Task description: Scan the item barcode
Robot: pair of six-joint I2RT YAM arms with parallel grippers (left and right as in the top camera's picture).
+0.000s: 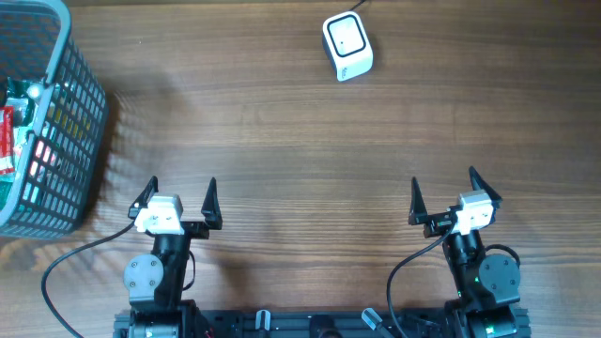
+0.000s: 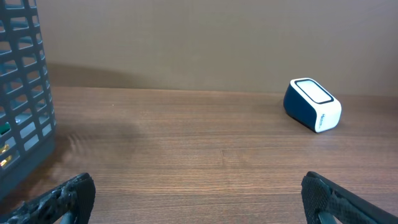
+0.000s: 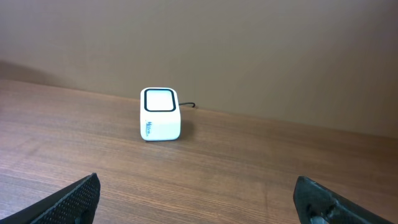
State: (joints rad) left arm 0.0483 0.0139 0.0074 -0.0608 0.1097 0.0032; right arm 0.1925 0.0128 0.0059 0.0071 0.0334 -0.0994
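Wide open, empty, left gripper (image 1: pixel 180 188) and right gripper (image 1: pixel 443 180) sit well short of scanner (image 1: pixel 347 45).

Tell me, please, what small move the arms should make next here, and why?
Probably the left gripper should swing toward the basket on its left and rise over its rim. Both it and the right gripper stand open and empty, the items lie inside the basket, and nothing is at the scanner yet.

Wooden table (image 1: pixel 282 141) bears scanner (image 1: pixel 347 47) and basket (image 1: pixel 80 122).
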